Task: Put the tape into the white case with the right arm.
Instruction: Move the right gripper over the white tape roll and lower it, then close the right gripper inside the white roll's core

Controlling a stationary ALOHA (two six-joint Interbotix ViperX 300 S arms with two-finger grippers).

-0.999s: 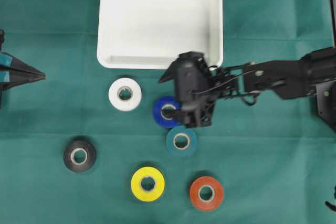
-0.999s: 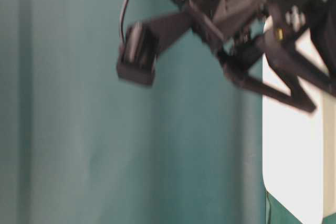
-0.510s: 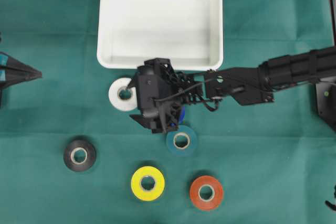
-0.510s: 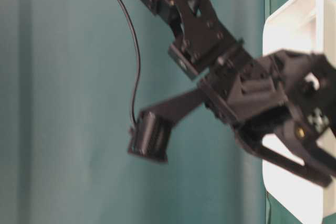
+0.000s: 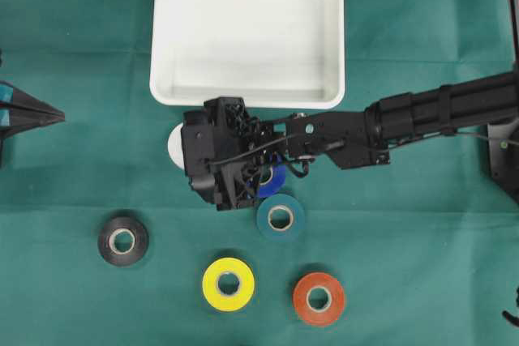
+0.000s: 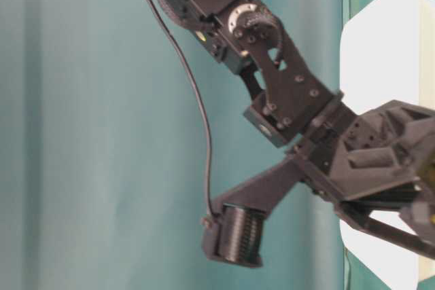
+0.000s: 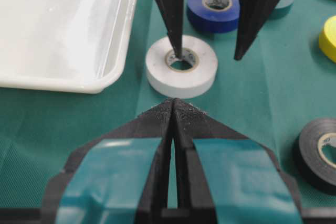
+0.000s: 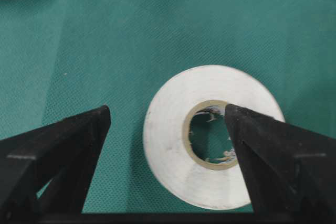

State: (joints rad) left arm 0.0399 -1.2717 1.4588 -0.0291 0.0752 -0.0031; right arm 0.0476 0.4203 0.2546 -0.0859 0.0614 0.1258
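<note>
Overhead View: Right Claw Spread Over White Tape

Overhead exterior: the right arm (image 5: 422, 111) reaches across the green surface (image 5: 405, 265) from the right, its head covering most of the white tape (image 5: 173, 145), which lies just near of the white case (image 5: 247, 34). A blue roll (image 5: 274, 182) shows beside the head, with teal (image 5: 280, 217), black (image 5: 123, 241), yellow (image 5: 228, 284) and red (image 5: 319, 299) rolls nearer. The left claw (image 5: 57, 116) sits at the far left edge.

Table-level exterior: the black wrist (image 6: 285, 100) and its cable fill the frame, in focus, with the case behind.

Left wrist: the left claw (image 7: 172, 109) is pressed together. Beyond it the right claw (image 7: 210, 51) stands spread, one finger in the tape's core, the other outside the roll. The case lies to the left.

Right wrist: the right claw (image 8: 168, 116) is spread around one side of the white tape (image 8: 168, 140), which lies flat on the surface.
</note>
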